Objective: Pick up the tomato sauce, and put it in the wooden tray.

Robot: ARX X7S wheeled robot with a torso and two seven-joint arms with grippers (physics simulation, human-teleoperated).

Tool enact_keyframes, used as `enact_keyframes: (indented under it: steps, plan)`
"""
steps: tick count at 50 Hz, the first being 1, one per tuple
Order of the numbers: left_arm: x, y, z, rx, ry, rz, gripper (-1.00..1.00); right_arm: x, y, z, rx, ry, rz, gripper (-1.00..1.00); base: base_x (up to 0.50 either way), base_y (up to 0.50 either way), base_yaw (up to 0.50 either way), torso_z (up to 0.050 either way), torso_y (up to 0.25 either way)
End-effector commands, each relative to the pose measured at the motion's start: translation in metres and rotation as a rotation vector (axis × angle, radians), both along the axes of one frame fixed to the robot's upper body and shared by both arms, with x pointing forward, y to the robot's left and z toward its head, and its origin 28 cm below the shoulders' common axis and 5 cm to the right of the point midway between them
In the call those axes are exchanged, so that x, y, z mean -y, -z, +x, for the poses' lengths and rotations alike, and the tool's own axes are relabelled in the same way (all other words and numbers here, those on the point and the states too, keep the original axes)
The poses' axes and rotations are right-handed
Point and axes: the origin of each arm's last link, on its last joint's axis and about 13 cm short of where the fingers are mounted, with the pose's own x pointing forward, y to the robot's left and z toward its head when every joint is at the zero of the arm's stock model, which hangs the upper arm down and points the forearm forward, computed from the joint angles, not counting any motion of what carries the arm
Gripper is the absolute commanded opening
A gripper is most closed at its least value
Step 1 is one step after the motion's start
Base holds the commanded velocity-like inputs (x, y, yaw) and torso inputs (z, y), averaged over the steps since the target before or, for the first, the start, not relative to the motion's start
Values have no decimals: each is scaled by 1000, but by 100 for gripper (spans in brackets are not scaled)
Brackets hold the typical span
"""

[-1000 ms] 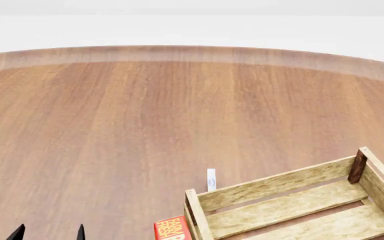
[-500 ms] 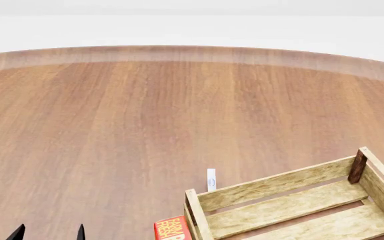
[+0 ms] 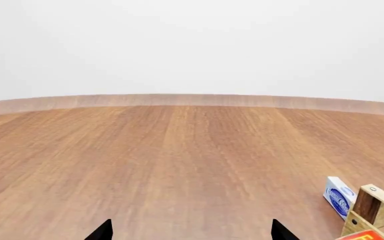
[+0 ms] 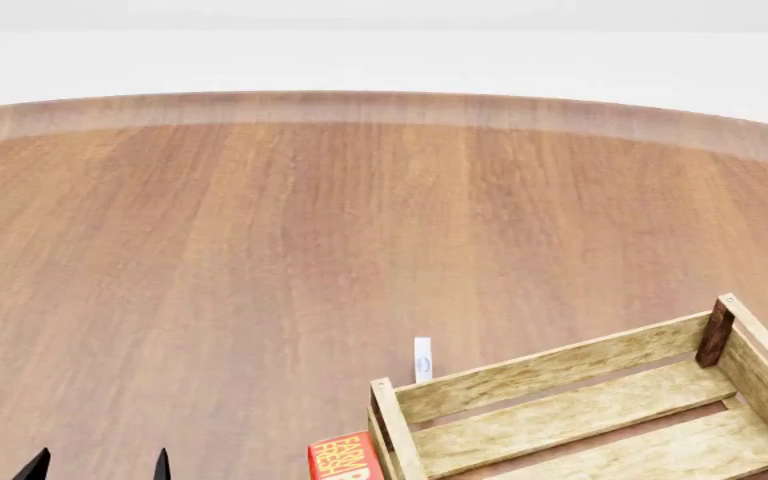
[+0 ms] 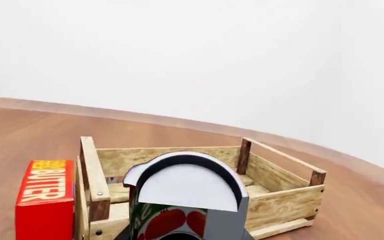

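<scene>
1. Wood-grain tabletop (image 4: 291,250) with a curved far edge fills the head view, a plain white wall behind it.
2. Nothing differs from the head view half a second ago: crate, boxes and finger tips sit exactly where they were.
3. One wooden tray (image 4: 584,405) lies at the near right part of the tabletop, its slatted floor bare where it shows in the head view.
4. One tomato sauce (image 5: 178,210) can shows only in the right wrist view, very close to the camera, in front of the tray's near wall; the right gripper's finger tips show at the bottom edge, one on each side, but I cannot tell whether it grasps the can.
5. One red butter box (image 4: 344,457) stands just beside the tray's near left corner post.
6. One small blue-and-white box (image 4: 422,358) stands near the tray's far left corner.
7. Left gripper (image 3: 190,231) hangs over bare tabletop, its two black tips spread wide, released and holding nothing.
</scene>
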Motion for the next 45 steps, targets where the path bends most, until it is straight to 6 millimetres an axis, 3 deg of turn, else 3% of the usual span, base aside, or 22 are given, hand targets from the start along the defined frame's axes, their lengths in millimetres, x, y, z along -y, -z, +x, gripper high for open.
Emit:
enact_keyframes:
  steps: [1,28,35,43,45]
  plan:
    - [0,0,0,0,0,0,100,1,-31,-16,208,43,-18,-100,0,0,0,0,0]
    - [0,0,0,0,0,0,100,2,-38,-21,267,20,6,-100,0,0,0,0,0]
    - [0,0,0,0,0,0,100,5,-50,-1,281,48,-4,-100,0,0,0,0,0]
    - [0,0,0,0,0,0,100,9,-69,44,283,109,-22,-100,0,0,0,0,0]
    - [0,0,0,-1,0,0,100,12,-82,57,295,114,-28,-100,0,0,0,0,0]
